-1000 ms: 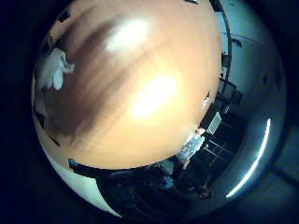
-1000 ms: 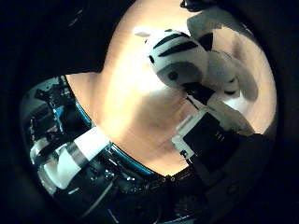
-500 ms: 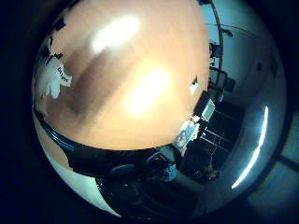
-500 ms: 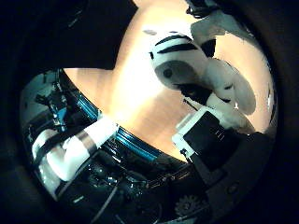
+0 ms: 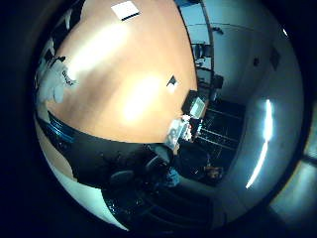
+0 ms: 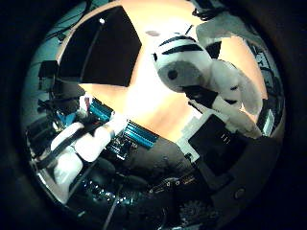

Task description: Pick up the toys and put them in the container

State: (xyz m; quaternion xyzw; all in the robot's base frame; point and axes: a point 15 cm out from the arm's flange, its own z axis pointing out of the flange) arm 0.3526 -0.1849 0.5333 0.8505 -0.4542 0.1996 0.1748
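The robot hand (image 6: 225, 120) is holding a soft zebra toy (image 6: 184, 64). Its white and black fingers (image 6: 204, 96) are curling round the toy and keeping it close to the palm. The toy is up in the air above the wooden tabletop (image 6: 153, 105), not lying on it.

A dark container (image 6: 103, 48) is sitting on the tabletop, a little way from the toy. I think the step now is carrying the toy over to it. To do this well, the robot hand should be keeping its grip snug so the soft toy is not slipping out. It should be bringing the toy right over the open top and only then letting go. Dropping it too soon could be making it land on the rim and bounce off.

The tabletop is looking mostly bare, so there is lots of open room for moving. A white sheet (image 5: 125, 9) and a small dark thing (image 5: 172, 82) are lying well apart from each other on the wood. The edge of the tabletop (image 5: 119, 136) is near, with dark room clutter beyond it, so the toy should be staying over the wood.
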